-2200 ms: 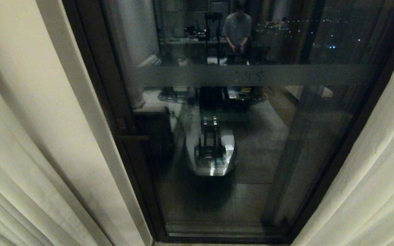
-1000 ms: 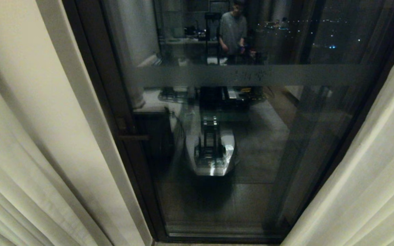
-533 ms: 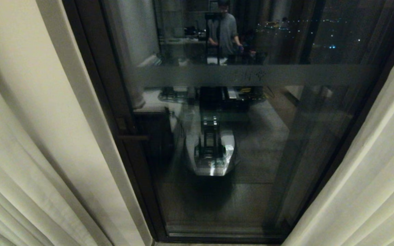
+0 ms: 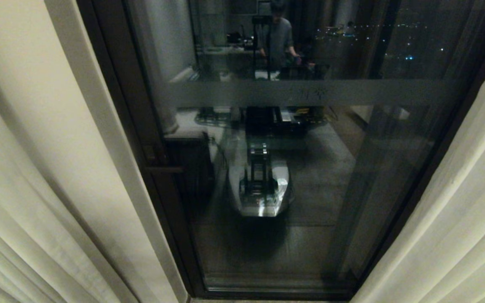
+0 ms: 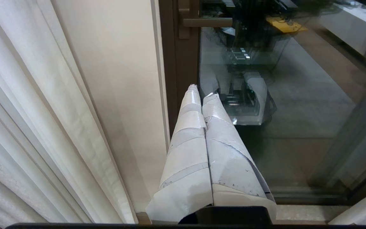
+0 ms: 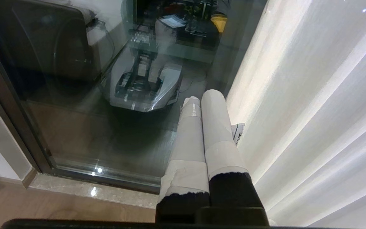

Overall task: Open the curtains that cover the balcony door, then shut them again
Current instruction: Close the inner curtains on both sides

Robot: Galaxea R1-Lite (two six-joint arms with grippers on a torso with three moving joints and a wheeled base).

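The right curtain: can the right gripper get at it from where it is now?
Probably yes. The right gripper, shut and empty, points level just beside the right curtain, with nothing between them. It would have to open first to grasp the fabric.

left claw (image 5: 202, 95): fingers pressed together, empty | right claw (image 6: 202, 97): fingers pressed together, empty
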